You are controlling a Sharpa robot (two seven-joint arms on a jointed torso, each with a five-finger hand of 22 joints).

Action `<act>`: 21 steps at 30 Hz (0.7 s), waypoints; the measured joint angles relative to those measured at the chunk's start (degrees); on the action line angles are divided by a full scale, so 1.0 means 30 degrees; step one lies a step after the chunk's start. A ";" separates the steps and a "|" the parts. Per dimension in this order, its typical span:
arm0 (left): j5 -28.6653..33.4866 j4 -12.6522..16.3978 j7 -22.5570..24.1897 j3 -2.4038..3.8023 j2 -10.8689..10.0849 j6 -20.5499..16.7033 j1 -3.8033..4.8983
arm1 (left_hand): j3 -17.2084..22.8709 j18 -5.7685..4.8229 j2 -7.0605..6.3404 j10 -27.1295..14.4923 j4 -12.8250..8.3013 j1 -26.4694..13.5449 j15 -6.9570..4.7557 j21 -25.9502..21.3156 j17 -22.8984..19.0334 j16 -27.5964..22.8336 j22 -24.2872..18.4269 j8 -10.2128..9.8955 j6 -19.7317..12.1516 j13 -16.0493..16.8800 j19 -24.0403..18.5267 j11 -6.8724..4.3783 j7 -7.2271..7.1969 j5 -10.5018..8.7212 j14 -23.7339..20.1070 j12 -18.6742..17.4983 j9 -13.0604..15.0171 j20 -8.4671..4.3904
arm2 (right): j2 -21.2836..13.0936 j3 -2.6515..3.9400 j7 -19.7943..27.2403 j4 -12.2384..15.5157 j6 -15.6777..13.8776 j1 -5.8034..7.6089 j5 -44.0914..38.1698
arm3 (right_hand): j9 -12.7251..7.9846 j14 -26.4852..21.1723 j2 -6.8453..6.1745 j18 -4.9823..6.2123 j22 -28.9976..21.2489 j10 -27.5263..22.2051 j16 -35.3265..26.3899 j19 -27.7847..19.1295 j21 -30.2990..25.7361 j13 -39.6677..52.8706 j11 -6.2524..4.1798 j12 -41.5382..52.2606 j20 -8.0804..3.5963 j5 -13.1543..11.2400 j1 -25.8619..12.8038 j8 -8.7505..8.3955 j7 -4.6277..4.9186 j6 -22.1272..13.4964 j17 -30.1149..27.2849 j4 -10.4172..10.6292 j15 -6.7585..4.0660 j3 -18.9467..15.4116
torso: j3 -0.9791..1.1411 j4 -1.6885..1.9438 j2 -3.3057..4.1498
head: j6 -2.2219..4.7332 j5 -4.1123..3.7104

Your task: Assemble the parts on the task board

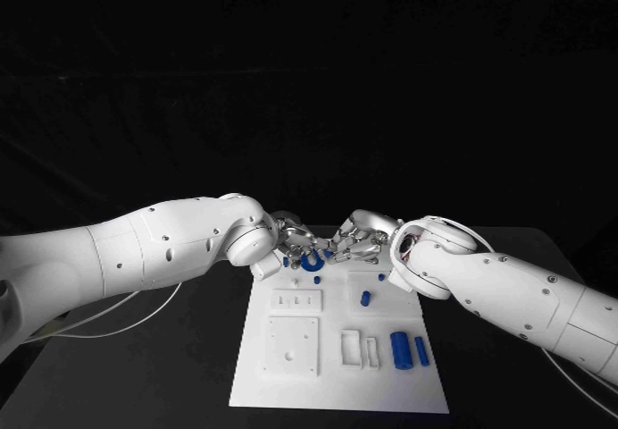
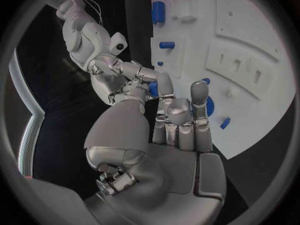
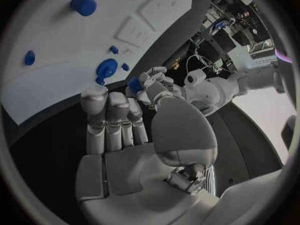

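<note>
A white task board [image 1: 338, 357] lies on a black table [image 1: 515, 393], long side running away from the robot. Two white arms reach in from either side, and their silver hands meet over the board's far end.

The left hand [image 1: 294, 239] and the right hand [image 1: 358, 239] sit fingertip to fingertip. Between them is a small blue part [image 3: 135, 84] — the left hand's fingertips pinch it, as the right wrist view shows. The right hand's fingers are upright and side by side, the thumb standing off; whether they also touch that part cannot be told.

Just below the hands, a blue ring-shaped part [image 1: 313, 260] rests on the board's far end. Nearby lie two tiny blue pegs [image 1: 317, 280], and a short blue cylinder [image 1: 366, 298] sits a little nearer the robot. Near the board's right edge, two larger blue cylinders [image 1: 401, 347] lie side by side — beside a white slotted block [image 1: 352, 348]. A raised white square plate [image 1: 294, 345] occupies the near left.
</note>
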 measured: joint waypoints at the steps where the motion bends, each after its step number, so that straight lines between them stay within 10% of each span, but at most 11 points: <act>1: 0.0007 -0.0003 -0.0002 0.0003 -0.0009 0.0003 0.0002 | -0.0068 -0.0001 -0.0048 0.0000 0.0068 0.0080 0.0001 0.0000 -0.0035 0.0000 0.0060 -0.0007 0.0000 0.0000 -0.0001 0.0000 0.0000 0.0000 0.0000 0.0000 -0.0044 0.0000 | 0.0000 -0.0002 -0.0007 0.0000 0.0008 -0.0001 -0.0005 | 0.0005 0.0000 0.0000 -0.0002 0.0000 0.0000 0.0000 0.0000 0.0000 -0.0001 0.0000 0.0000 0.0000 0.0000 0.0000 0.0000 0.0001 -0.0001 0.0000 0.0000 0.0001 0.0000 | 0.0000 -0.0002 0.0002 | -0.0007 0.0000; 21: 0.0095 -0.0119 -0.0068 0.0017 0.0010 0.0149 0.0010 | -0.0087 -0.0002 0.0271 0.0001 -0.0442 0.0588 0.0078 -0.0558 -0.0112 0.0000 0.0733 -0.0001 -0.0172 0.0018 0.0133 0.0003 0.0172 0.0097 -0.0072 -0.0222 -0.1338 -0.0002 | -0.0011 -0.0027 -0.0077 0.0076 0.0091 -0.0026 -0.0089 | 0.0034 0.0000 -0.0003 -0.0038 -0.0032 0.0001 -0.0090 0.0000 -0.0071 -0.0004 0.0000 -0.0001 0.0001 -0.0050 -0.0003 0.0005 -0.0062 0.0059 0.0049 -0.0025 0.0000 -0.0024 | 0.0002 -0.0005 0.0020 | -0.0068 0.0026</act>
